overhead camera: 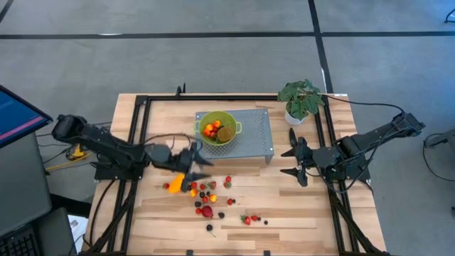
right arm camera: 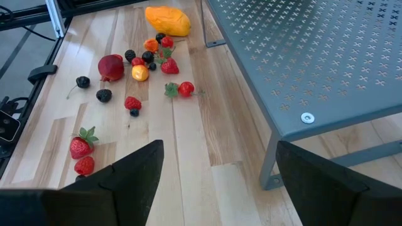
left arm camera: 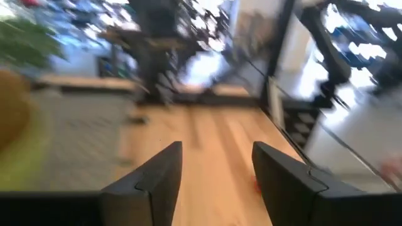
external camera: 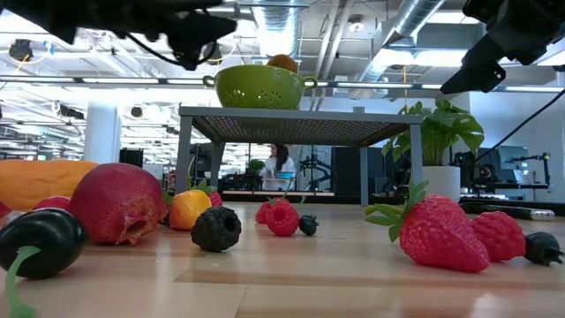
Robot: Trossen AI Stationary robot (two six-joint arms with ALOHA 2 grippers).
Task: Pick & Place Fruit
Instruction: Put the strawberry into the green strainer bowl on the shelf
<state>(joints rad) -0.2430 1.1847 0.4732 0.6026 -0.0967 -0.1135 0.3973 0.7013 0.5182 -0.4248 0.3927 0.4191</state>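
A green colander (overhead camera: 217,129) stands on a grey perforated stand (overhead camera: 252,135) and holds a brown-green oval and small orange and red pieces. My left gripper (left arm camera: 217,150) hovers open and empty just off the stand's near left corner (overhead camera: 201,165), above the table. Below it lie a long orange-yellow fruit (overhead camera: 175,184), a red round fruit (overhead camera: 207,211) and several small berries (right arm camera: 133,75) on the wood. My right gripper (overhead camera: 295,162) waits open at the stand's right side, above the table; its wrist view looks over the scattered fruit.
A leafy potted plant (overhead camera: 300,100) stands at the far right behind the stand. Black frame rails (overhead camera: 138,135) run along the table's left, right and far sides. Strawberries (external camera: 433,234) lie near the front edge. Bare wood shows between the stand and the right rail.
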